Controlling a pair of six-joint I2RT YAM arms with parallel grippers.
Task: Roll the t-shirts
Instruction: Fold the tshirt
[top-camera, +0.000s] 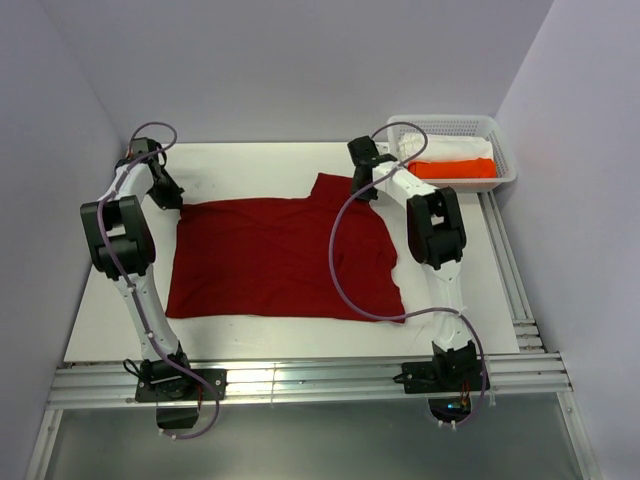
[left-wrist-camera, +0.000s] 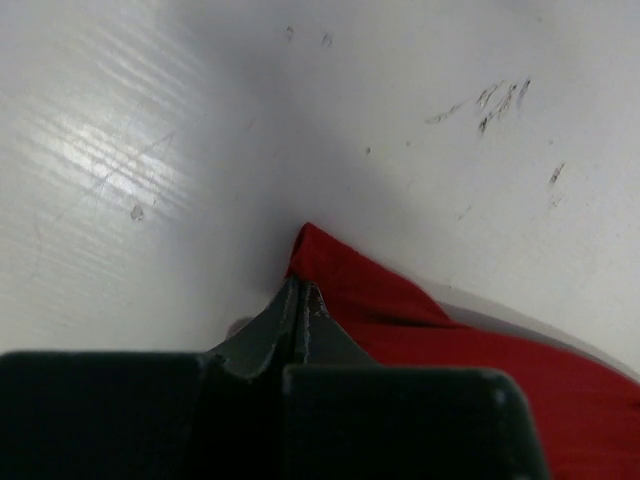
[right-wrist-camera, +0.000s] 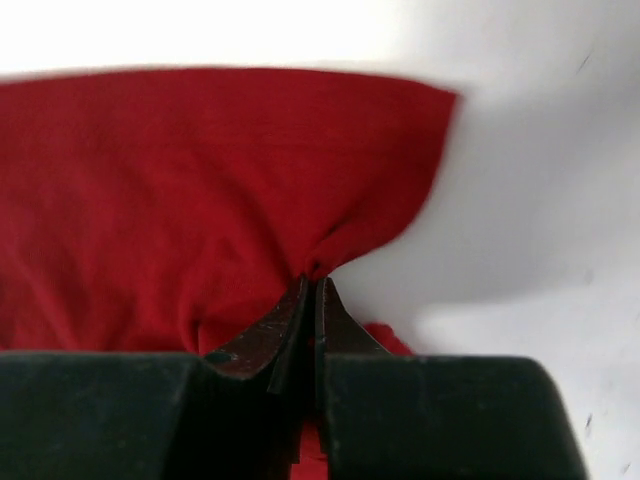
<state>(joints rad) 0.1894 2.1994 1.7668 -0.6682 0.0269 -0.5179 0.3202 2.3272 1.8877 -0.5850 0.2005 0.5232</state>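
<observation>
A dark red t-shirt (top-camera: 280, 258) lies spread on the white table. My left gripper (top-camera: 170, 195) is shut on its far left corner; the left wrist view shows the closed tips (left-wrist-camera: 301, 290) pinching the red cloth (left-wrist-camera: 480, 370). My right gripper (top-camera: 362, 185) is shut on the shirt's far right part by the sleeve; the right wrist view shows the tips (right-wrist-camera: 312, 283) pinching bunched red cloth (right-wrist-camera: 200, 180). A white t-shirt (top-camera: 455, 150) and a bright orange t-shirt (top-camera: 455, 169) lie in the basket.
A white mesh basket (top-camera: 505, 165) stands at the table's far right corner. Pale walls close in the back and both sides. A metal rail (top-camera: 300, 380) runs along the near edge by the arm bases.
</observation>
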